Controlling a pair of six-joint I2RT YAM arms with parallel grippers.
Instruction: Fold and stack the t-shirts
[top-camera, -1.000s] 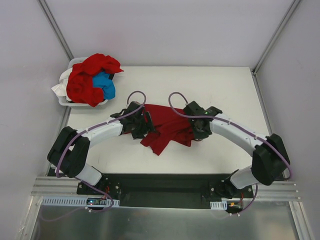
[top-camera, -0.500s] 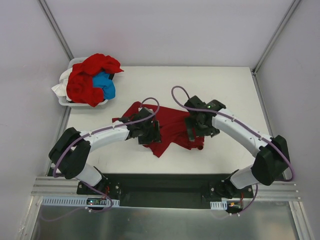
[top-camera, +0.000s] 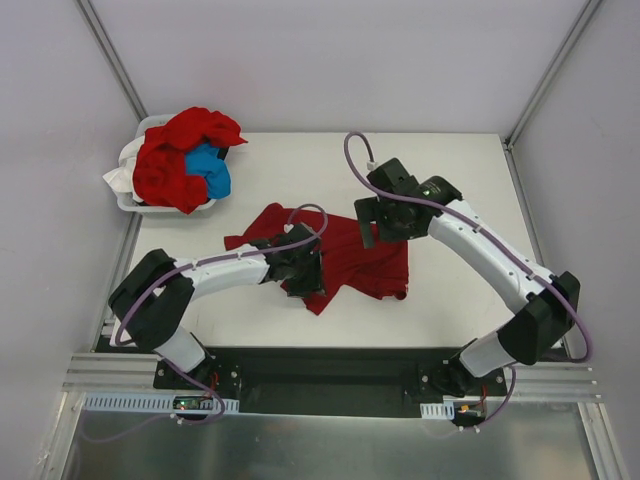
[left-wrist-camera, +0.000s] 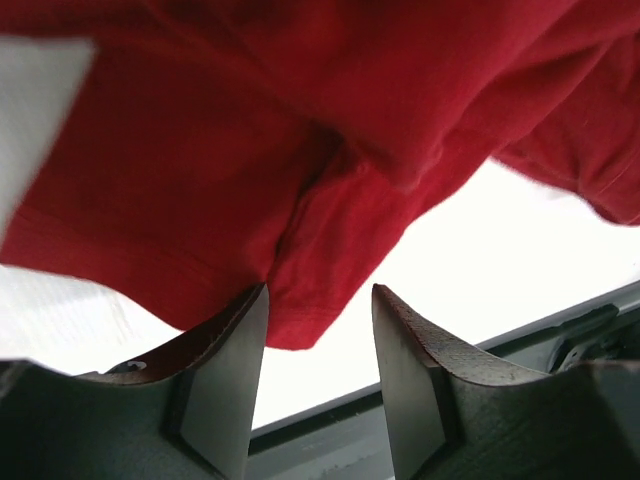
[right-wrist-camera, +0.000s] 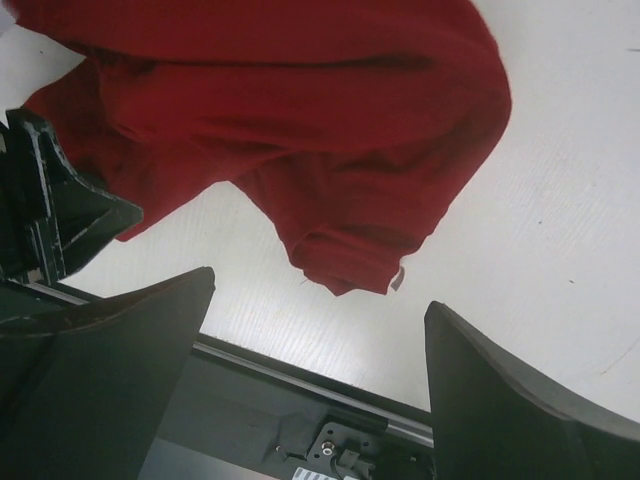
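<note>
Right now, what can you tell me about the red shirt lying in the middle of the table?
The red shirt is soft, plain deep-red cloth with stitched hems, and a small white tag peeks out at one corner. It lies crumpled and partly spread on the white table, not yet folded, with creases and overlapping layers. A hemmed fold of it sits between the open fingers of the left gripper. The right gripper hangs wide open above it, holding nothing.
</note>
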